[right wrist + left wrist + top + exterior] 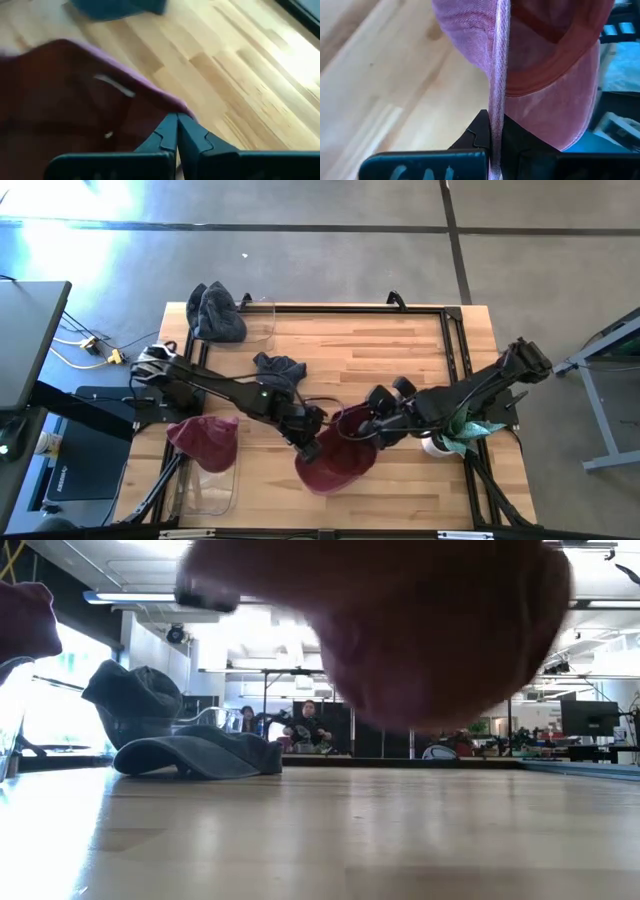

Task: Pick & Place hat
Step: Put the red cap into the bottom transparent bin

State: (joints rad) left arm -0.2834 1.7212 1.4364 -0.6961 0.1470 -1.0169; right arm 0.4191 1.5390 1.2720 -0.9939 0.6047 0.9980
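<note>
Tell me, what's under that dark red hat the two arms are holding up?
Bare wooden table. The red hat hangs between the left gripper and the right gripper, both pinching its edge. From above, the hat hides the patch of table directly beneath it.

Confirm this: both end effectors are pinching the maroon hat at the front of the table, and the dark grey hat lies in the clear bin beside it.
Wrong on the grey hat. The high view shows it lying on the bare table, in no bin. Both end effectors, left and right, do pinch the maroon hat.

Some handwritten letters can be partly read on the left gripper
</note>
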